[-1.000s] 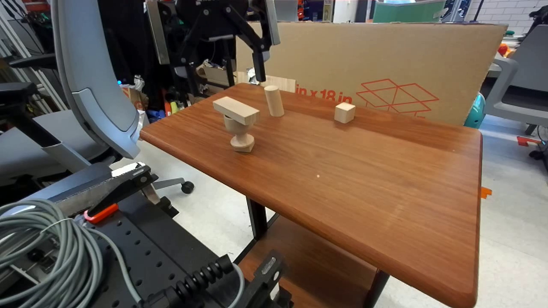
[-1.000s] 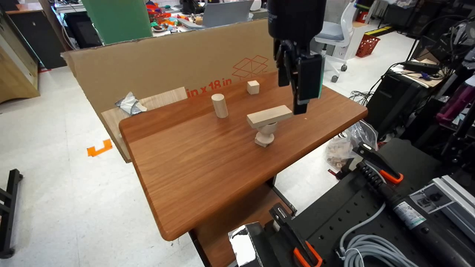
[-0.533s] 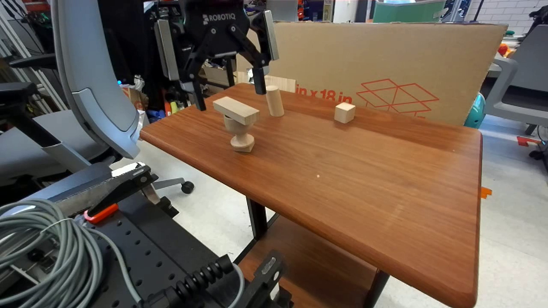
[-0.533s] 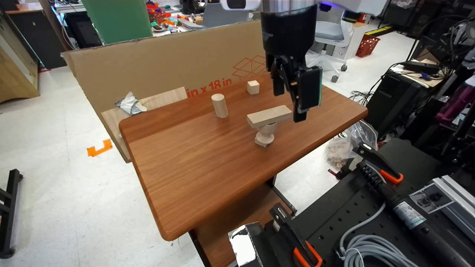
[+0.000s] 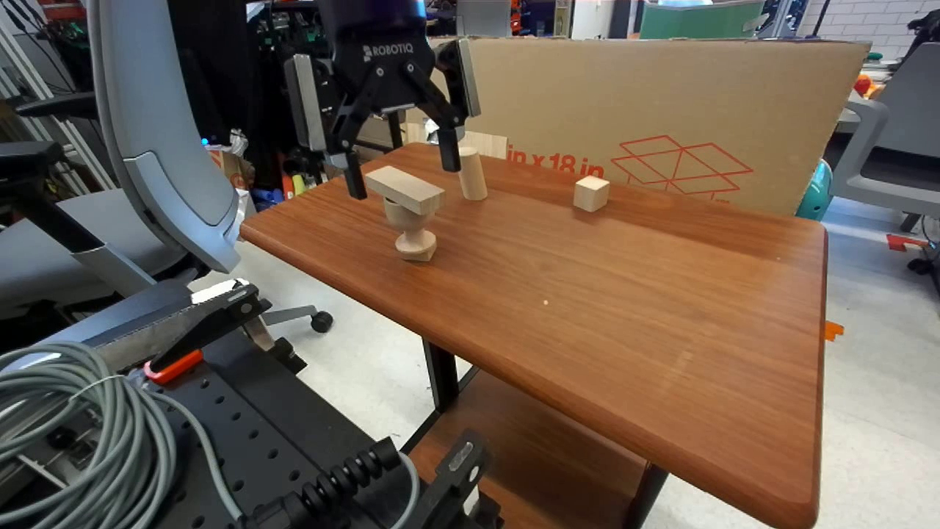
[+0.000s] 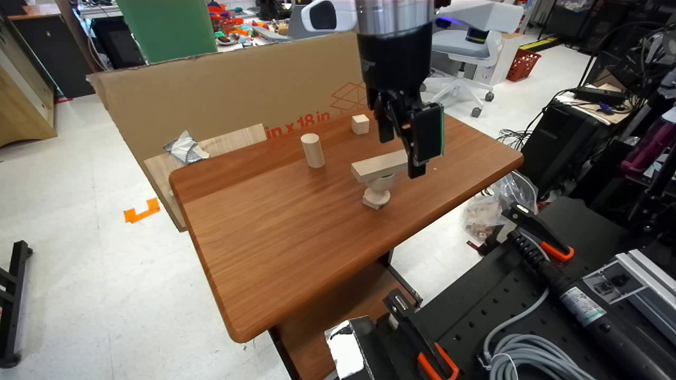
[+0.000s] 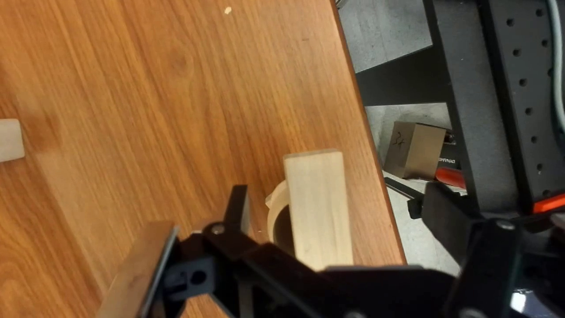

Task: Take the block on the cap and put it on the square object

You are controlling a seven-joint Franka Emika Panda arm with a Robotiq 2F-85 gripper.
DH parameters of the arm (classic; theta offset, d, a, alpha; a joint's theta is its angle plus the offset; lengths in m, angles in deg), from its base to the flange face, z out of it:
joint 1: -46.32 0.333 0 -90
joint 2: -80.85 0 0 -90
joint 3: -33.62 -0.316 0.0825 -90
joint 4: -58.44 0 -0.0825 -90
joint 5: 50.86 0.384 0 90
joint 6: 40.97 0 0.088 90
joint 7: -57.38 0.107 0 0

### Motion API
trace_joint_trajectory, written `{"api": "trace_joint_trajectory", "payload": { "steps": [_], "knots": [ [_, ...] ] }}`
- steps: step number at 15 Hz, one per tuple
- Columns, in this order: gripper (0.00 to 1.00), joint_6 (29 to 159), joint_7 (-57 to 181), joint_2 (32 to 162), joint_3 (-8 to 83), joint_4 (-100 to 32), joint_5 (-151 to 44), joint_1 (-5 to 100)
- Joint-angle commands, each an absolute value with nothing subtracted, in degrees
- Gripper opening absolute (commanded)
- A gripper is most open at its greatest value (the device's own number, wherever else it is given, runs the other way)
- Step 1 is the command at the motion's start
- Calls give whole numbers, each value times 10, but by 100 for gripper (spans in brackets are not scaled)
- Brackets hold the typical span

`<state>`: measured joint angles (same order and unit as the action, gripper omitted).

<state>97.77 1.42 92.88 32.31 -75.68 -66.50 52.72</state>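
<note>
Fingers (image 5: 449,150) sit spread wide near block (image 5: 406,189) lying across cup (image 5: 416,241), cube (image 5: 590,195) well apart on far side of surface (image 5: 624,308).

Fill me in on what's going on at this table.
A black robot pincer hangs open, holding nothing; the wrist view shows a flat, pale wooden slab between its jaws. That slab lies on a pale, goblet-shaped wooden piece. The small pale wooden cube it is to go onto stands apart on the brown wooden table. Nothing is lifted yet.
</note>
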Motion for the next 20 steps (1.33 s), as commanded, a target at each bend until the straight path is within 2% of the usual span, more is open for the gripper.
{"api": "trace_joint_trajectory", "payload": {
  "steps": [1,3,4,9,12,20],
  "knots": [
    [100,971,5,954,309,-729,-682,512],
    [74,970,5,960,308,-725,-685,512],
    [65,971,5,962,308,-724,-687,513],
    [27,977,6,958,305,-732,-704,514],
    [10,980,12,954,307,-735,-721,515],
    [10,990,22,946,307,-734,-734,515]
  ]
}}
